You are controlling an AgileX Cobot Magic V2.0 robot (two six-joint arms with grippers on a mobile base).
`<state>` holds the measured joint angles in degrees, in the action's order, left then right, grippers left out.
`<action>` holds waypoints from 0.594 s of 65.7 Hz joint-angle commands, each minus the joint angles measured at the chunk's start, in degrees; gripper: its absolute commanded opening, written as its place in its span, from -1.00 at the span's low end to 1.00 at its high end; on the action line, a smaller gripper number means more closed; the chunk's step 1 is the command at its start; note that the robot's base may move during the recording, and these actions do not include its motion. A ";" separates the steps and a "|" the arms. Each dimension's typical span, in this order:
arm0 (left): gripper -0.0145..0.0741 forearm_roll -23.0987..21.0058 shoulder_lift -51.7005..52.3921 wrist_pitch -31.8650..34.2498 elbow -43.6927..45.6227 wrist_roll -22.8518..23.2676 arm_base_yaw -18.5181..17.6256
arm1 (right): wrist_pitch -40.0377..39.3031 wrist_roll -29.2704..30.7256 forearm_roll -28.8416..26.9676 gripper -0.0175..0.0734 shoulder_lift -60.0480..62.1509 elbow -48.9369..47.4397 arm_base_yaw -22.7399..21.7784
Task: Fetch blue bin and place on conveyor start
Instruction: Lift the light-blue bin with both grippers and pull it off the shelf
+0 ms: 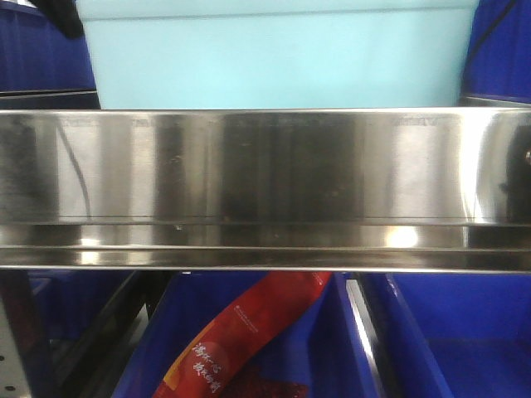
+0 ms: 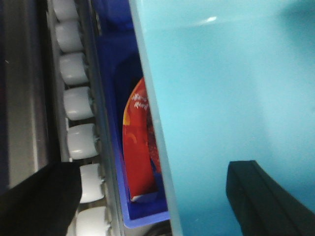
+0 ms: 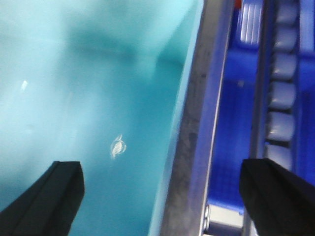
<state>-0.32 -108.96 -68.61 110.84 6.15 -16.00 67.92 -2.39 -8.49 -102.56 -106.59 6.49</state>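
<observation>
The blue bin (image 1: 274, 62) is a light aqua tub standing on a shelf behind a shiny steel rail. In the left wrist view the blue bin (image 2: 236, 88) fills the right side. My left gripper (image 2: 152, 169) is open and straddles the bin's left wall: one finger (image 2: 266, 196) is inside the bin and the other (image 2: 39, 201) is outside. In the right wrist view the blue bin (image 3: 88, 98) fills the left side. My right gripper (image 3: 161, 167) is open across the bin's right wall, with one finger (image 3: 54, 196) inside and one (image 3: 278, 191) outside. The conveyor start is out of view.
The stainless steel shelf rail (image 1: 265, 191) crosses the front view. Dark blue bins (image 1: 465, 340) sit below and beside the aqua tub, and one holds a red packet (image 1: 241, 332). That red packet (image 2: 140, 142) lies just below the tub's left rim. Shelf rollers (image 2: 76, 103) (image 3: 283, 93) run along both sides.
</observation>
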 commanded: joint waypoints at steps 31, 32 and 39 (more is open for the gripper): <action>-0.92 -0.79 -1.15 -0.40 0.78 0.49 0.16 | -0.64 -0.23 0.85 -0.95 -3.78 -0.53 0.01; -0.92 -0.79 -1.15 -0.50 0.78 0.49 0.16 | -0.64 -0.23 0.85 -0.94 -3.78 -0.53 0.01; -0.92 -0.79 -1.15 -0.86 0.78 0.49 0.16 | -0.49 -0.23 1.48 -0.95 -3.67 -0.53 0.01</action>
<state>-1.30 -110.47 -69.02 111.22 6.91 -16.00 67.96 -3.50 -8.38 -106.81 -106.71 6.49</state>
